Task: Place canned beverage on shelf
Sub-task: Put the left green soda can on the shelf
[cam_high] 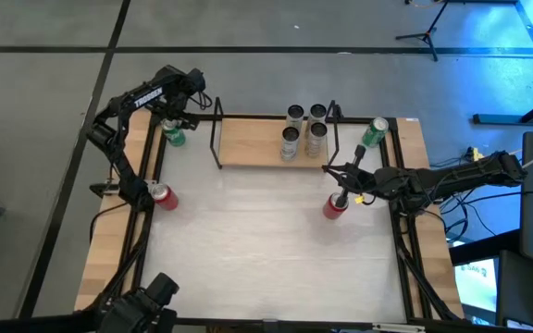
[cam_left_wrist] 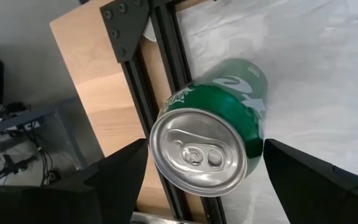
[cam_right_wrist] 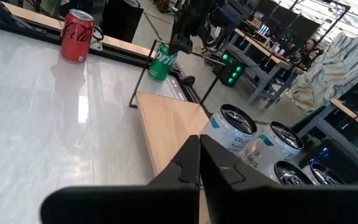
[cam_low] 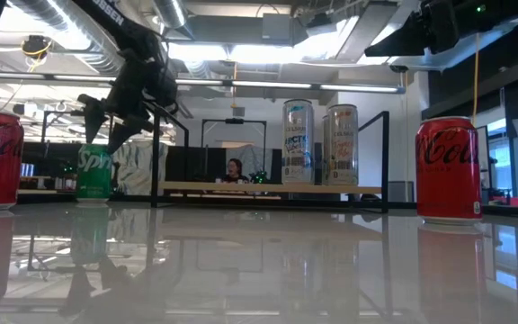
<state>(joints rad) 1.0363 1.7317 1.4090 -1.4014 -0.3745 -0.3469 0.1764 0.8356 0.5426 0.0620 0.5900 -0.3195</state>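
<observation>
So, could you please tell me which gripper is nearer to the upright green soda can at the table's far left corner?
Left. The left gripper hangs right above the green soda can, fingers open on either side. The right gripper is shut, across the table beside the wooden shelf.

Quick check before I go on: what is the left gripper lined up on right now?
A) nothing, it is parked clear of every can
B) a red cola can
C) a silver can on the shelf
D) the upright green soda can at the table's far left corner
D: the left wrist view shows the left gripper open, a finger on each side of the green can.
</observation>
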